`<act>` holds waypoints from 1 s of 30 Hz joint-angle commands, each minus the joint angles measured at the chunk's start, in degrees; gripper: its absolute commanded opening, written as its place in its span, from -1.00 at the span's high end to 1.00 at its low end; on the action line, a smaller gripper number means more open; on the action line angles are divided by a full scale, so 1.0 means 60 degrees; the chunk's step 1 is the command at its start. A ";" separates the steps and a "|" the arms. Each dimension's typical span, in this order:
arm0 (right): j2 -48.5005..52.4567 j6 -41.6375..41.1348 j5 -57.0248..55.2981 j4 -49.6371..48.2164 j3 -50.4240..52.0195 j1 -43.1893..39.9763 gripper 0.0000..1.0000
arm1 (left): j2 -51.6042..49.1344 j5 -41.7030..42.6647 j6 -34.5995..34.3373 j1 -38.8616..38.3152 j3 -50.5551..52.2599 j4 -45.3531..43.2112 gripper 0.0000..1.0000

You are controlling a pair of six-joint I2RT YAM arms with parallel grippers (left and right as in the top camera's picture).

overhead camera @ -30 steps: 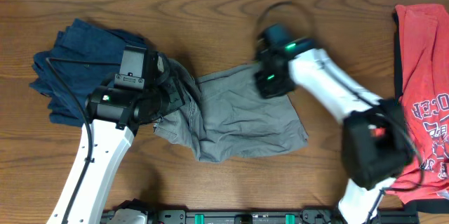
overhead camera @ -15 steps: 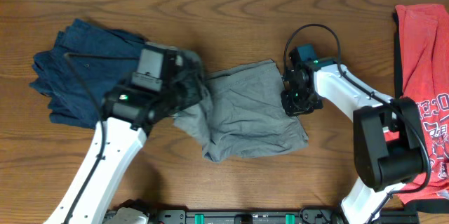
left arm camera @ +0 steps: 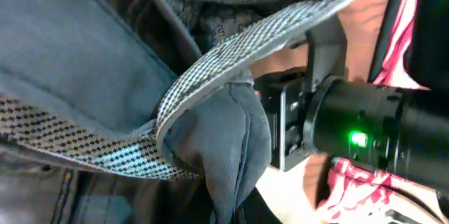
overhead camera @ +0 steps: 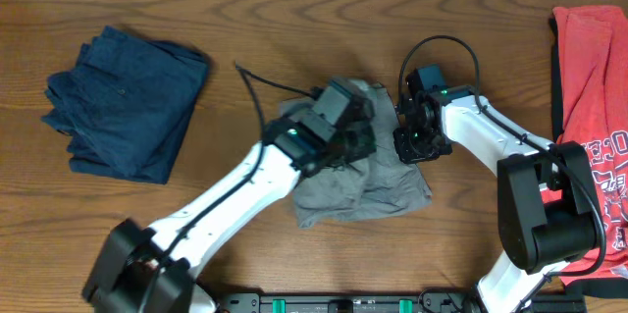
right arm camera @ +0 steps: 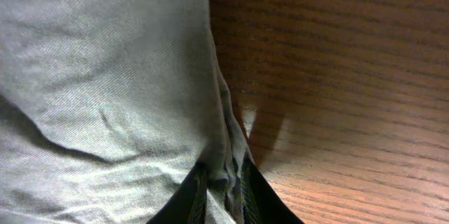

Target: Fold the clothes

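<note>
The grey shorts point(overhead camera: 392, 187) lie bunched at the table's middle. My left gripper point(overhead camera: 355, 141) is shut on a fold of them near the pale checked waistband point(left arm camera: 231, 48) and holds it over the shorts' middle, right next to my right gripper point(overhead camera: 412, 138). The right gripper is part open at the shorts' right edge point(right arm camera: 226, 147), which runs between its fingers point(right arm camera: 242, 192). The navy shorts point(overhead camera: 123, 97) lie folded at the far left. The red jersey point(overhead camera: 594, 127) lies along the right edge.
Bare brown wood point(overhead camera: 294, 19) lies behind the shorts and between them and the navy pile. A black rail point(overhead camera: 324, 303) runs along the front edge. The right arm's cable point(overhead camera: 442, 48) loops above its wrist.
My left gripper has carried the shorts' left side rightward over the middle, from beside the navy shorts to next to the right gripper. The right gripper has moved down onto the shorts' right edge.
</note>
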State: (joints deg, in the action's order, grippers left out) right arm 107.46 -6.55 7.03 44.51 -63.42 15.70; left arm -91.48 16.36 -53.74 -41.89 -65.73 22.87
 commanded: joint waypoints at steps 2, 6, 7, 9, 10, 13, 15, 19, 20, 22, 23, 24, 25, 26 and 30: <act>0.0597 -0.0124 0.0157 0.0011 0.0539 0.0138 0.66 | -0.0219 0.0160 -0.1421 -0.0379 -0.0270 -0.0670 0.88; 0.0597 -0.0197 0.0164 0.0011 0.0539 0.0138 0.65 | -0.0233 0.0120 -0.1800 -0.0426 -0.0270 -0.1242 0.88; 0.0597 -0.0233 0.0160 0.0011 0.0539 0.0138 0.65 | -0.0233 0.0124 -0.1847 -0.0426 -0.0270 -0.1359 0.88; 0.0597 -0.0317 0.0164 0.0011 0.0539 0.0135 0.65 | -0.0233 0.0131 -0.1861 -0.0437 -0.0270 -0.1548 0.88; 0.0597 -0.0368 0.0157 0.0011 0.0539 0.0138 0.65 | -0.0233 0.0131 -0.1960 -0.0459 -0.0270 -0.1559 0.86; 0.0568 -0.0601 0.0087 0.0149 0.0481 0.0131 0.63 | -0.0226 0.0259 -0.1982 -0.0488 -0.0270 -0.1555 0.39; 0.0455 -0.1045 -0.0135 0.0481 0.0270 0.0011 0.63 | -0.0182 0.0543 -0.1574 -0.0430 -0.0273 -0.1614 -0.01; -0.0153 -0.1373 -0.0780 0.1410 -0.0583 -0.0477 0.60 | 0.0193 0.0656 0.0178 0.0066 -0.0273 -0.1446 -0.17; -0.0393 -0.1370 -0.0929 0.1683 -0.0882 -0.0656 0.59 | 0.0317 0.0652 0.0576 0.0277 -0.0273 -0.1388 -0.17; -0.0976 -0.1373 -0.1188 0.2208 -0.1519 -0.1024 0.56 | 0.0561 0.0554 0.1333 0.0852 -0.0273 -0.1242 -0.16; -0.1239 -0.1377 -0.1213 0.2397 -0.1778 -0.1169 0.53 | 0.0659 0.0382 0.1665 0.1228 -0.0273 -0.1169 -0.16; -0.1541 -0.1475 -0.1206 0.2568 -0.2058 -0.1333 0.52 | 0.0710 0.0142 0.1880 0.1559 -0.0273 -0.1100 -0.16; -0.1796 -0.1621 -0.1206 0.2710 -0.2266 -0.1453 0.50 | 0.0718 -0.0200 0.2051 0.1949 -0.0273 -0.1020 -0.17; -0.2102 -0.1730 -0.1093 0.2841 -0.2466 -0.1563 0.50 | 0.0703 -0.0543 0.2178 0.2328 -0.0270 -0.0958 -0.16; -0.3107 -0.0987 0.0729 0.2954 -0.2688 -0.1541 0.50 | 0.0335 -0.0947 0.2208 0.3475 -0.0270 -0.0936 -0.17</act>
State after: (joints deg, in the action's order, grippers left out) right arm 92.27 -14.63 3.46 61.60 -78.87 5.85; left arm -88.07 14.15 -44.38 -24.23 -66.35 16.80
